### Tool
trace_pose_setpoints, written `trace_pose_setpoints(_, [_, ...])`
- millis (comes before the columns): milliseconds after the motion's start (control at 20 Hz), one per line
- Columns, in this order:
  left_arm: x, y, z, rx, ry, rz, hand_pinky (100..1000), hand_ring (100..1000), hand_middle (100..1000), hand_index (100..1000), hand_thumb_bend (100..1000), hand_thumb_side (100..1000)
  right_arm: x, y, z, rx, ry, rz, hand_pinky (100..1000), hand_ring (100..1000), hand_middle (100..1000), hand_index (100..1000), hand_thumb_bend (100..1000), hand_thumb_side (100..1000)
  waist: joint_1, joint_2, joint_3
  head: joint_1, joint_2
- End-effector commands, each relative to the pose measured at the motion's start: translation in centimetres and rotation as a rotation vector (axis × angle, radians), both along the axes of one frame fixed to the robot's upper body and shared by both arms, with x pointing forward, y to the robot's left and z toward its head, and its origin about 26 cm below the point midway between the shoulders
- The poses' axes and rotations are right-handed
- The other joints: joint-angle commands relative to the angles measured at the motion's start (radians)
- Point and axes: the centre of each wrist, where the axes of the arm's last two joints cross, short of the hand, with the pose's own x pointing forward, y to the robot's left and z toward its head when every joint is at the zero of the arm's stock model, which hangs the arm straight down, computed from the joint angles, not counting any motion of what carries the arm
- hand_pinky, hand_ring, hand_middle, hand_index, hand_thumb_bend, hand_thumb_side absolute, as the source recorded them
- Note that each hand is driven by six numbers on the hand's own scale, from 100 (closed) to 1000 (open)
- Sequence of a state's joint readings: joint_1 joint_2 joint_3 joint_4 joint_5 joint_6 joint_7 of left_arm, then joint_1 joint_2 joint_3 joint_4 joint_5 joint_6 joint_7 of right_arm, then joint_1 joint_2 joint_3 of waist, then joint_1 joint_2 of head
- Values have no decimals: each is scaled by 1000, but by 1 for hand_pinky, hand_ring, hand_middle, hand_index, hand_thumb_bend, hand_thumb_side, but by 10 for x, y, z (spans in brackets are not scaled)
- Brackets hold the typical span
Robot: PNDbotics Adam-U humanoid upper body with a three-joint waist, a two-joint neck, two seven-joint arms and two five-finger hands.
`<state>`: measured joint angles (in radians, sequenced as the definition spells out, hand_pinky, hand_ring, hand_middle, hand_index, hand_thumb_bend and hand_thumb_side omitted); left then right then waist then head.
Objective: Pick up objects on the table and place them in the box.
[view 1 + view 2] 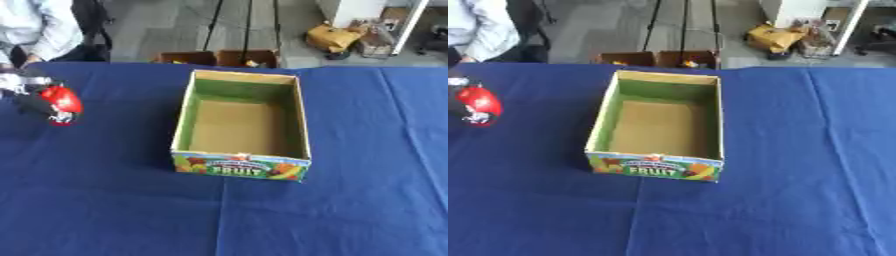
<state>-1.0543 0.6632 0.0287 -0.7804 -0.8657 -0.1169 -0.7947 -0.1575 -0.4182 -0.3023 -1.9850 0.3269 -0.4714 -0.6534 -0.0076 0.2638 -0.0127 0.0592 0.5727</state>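
Left hand: black, at the left edge above the desk, fingers curled round a red object.
Red object: glossy, white and dark markings at its lower end; well left of the box.
Box: open cardboard, green inner walls, "FRUIT" on the near face, mid-desk, nothing inside.
Desk: blue cloth; nothing between hand and box.
Right hand: out of sight.

Robot's left hand at the view's left edge, black fingers, silver-grey metal joints at the wrist
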Motion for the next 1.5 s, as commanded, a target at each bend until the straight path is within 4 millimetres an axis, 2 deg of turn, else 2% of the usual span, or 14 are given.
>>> trace_pose_setpoints(50, [-3,-11,31,5,-76,-62,219,561,671,760,100,383,-3,-2,9,-17,-25,-1,721,753,591,753,100,1000,3,-26,-1,-5,12])
trace_pose_setpoints(350, [-2,-48,56,37,-123,-201,205,557,651,742,100,386,-2,-2,9,-20,-19,6,721,754,590,753,100,1000,11,-37,-4,-6,22])
trace_pose_setpoints(550, [-2,-72,67,-11,-182,-293,155,528,604,734,100,393,-2,-1,9,-17,-15,10,722,754,589,754,100,998,16,-42,-8,-7,15])
trace_pose_setpoints(850, [-5,-103,71,-44,-229,-387,149,519,584,723,100,393,-1,0,9,-17,-12,19,722,755,589,754,100,992,21,-42,-15,-12,2])
trace_pose_setpoints(1200, [-3,-142,75,-66,-231,-484,139,506,572,717,100,413,0,2,10,-16,-10,31,723,756,589,755,100,992,24,-44,-25,-6,1])
trace_pose_setpoints(1500, [-2,-179,77,-85,-232,-572,132,498,567,719,100,396,0,3,10,-14,-6,41,724,757,588,755,100,984,28,-45,-36,3,1])
